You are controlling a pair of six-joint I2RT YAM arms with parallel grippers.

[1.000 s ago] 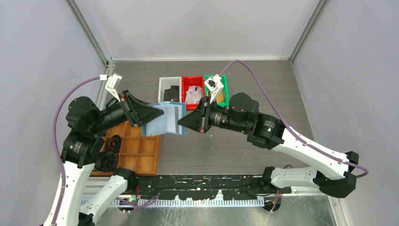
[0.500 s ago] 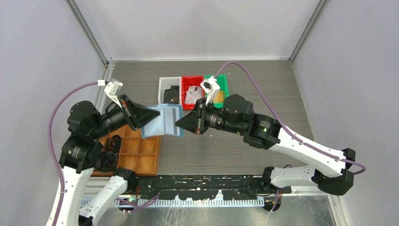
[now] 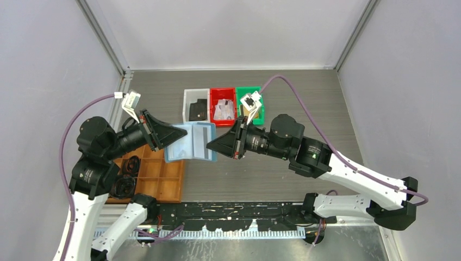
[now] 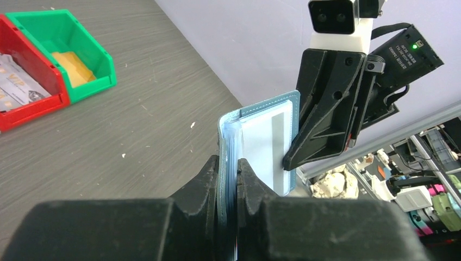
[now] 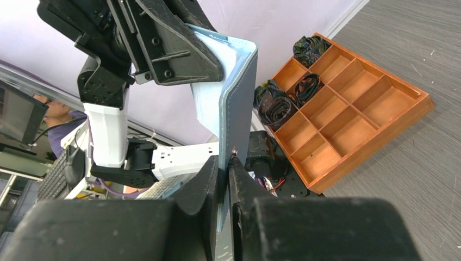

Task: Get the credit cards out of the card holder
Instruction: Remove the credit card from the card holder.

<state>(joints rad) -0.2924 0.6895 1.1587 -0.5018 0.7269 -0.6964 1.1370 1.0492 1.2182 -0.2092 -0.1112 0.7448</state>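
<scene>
**Fig.** Card holder held in mid-air btwn the two arms, above the worktop, beside the orange tray and near the row of bins.

- **Left pincer**: clamped on one edge of the holder, w/ the soft blue cover squeezed btwn its fingers.
- **Right pincer**: closed on the opposite edge, jaws almost together w/ the cover pinched in the gap.
- **Holder:** part-open. The inner face shows a pale panel w/ a grey strip. Whether cards remain in the pockets can't be told.
- **Loose cards:** pale cards lie in the red bin, and a gold-tan card lies in the green bin.

**Likely failure modes (judgement):**

1. Each grip takes only a narrow margin of limp material. Too hard a pull apart could strip the cover from one pincer, so the holder swings or drops.
2. If one side lets go to reach for a card, the holder hangs from a single edge and may sag or flop shut, hiding the pockets.
3. The pincers work very close together, so a small misalignment could knock them together.
4. Thin, slick cards may slip out and fall clear of the bins.
</scene>
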